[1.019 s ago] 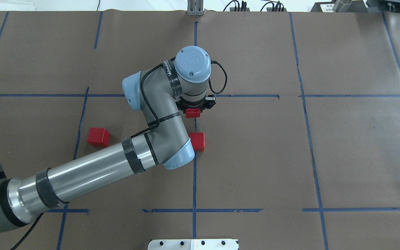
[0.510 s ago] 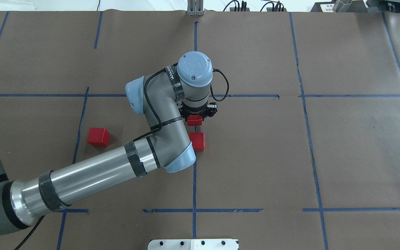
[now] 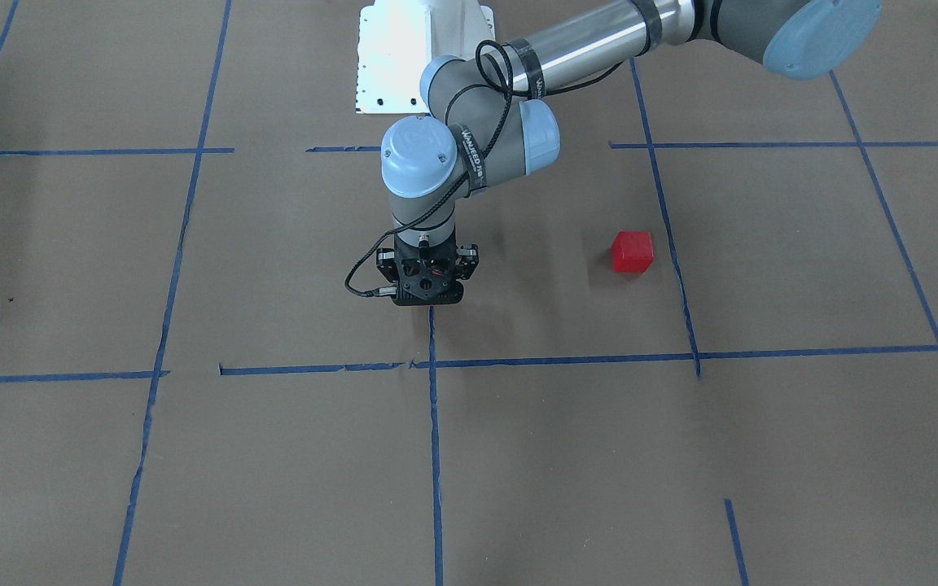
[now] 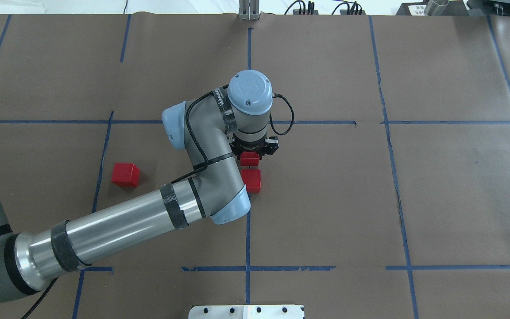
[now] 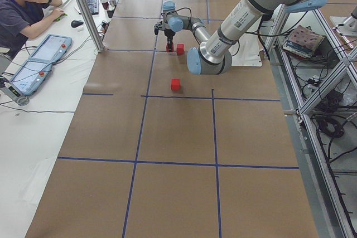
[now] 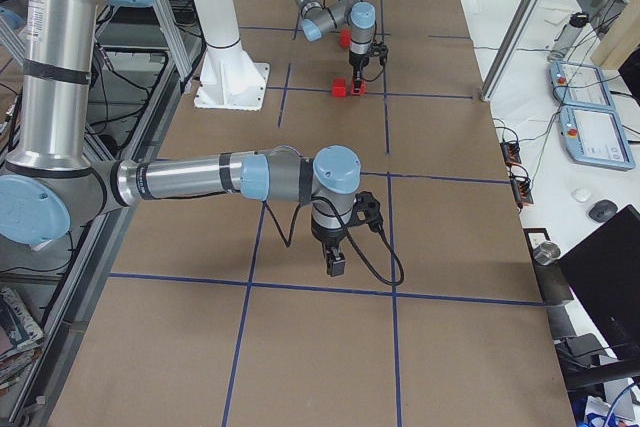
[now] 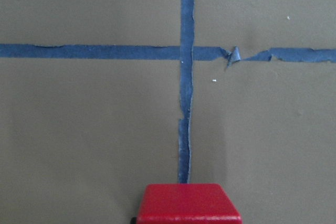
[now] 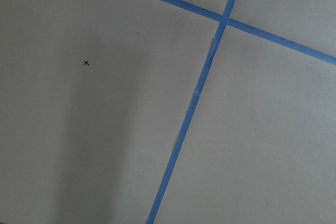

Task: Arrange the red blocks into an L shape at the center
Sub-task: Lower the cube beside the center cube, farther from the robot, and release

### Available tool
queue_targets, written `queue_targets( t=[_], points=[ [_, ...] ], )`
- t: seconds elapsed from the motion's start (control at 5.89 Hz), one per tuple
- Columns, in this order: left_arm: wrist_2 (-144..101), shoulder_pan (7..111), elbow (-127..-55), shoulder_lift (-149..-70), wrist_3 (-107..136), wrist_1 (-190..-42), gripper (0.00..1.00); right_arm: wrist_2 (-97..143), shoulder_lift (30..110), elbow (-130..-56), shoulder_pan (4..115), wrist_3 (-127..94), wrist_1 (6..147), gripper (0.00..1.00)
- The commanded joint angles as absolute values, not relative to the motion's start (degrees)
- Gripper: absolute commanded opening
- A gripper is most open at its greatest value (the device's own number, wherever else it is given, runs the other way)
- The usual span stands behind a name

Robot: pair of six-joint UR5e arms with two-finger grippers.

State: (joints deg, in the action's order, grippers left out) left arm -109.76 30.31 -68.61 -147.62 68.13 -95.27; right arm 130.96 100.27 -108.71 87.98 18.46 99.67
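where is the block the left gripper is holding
Overhead view: the held block is in the left gripper over the centre tape line, just beyond a second block near mid-table.

- black strap (image 4: 222,104) round the wrist of the left arm (image 4: 126,221): white block lettering that starts with "W". The rest is too small to read for sure, and the front-facing view is no clearer.
- small black "x" mark (image 8: 86,63) drawn on the brown paper (image 8: 273,145) of the tabletop. It shows in the right wrist view, well apart from the blue tape line (image 8: 184,124).
- teach pendant (image 5: 42,62) in the left side view: buttons and labels too small to read.
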Motion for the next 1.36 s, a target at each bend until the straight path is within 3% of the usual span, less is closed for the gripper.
queue_targets(
  t=[0.0, 1.19],
  points=[
    [-109.7, 29.7, -68.6, -147.5, 67.9, -95.3, 0.15, 131.0, 100.3, -108.7, 88.0, 18.5, 99.7, 1.0],
    [-109.7, 29.2, -67.8, -147.1, 67.6, -97.6, 0.2, 130.9, 100.3, -108.6, 88.0, 18.5, 99.7, 1.0]
  ],
)
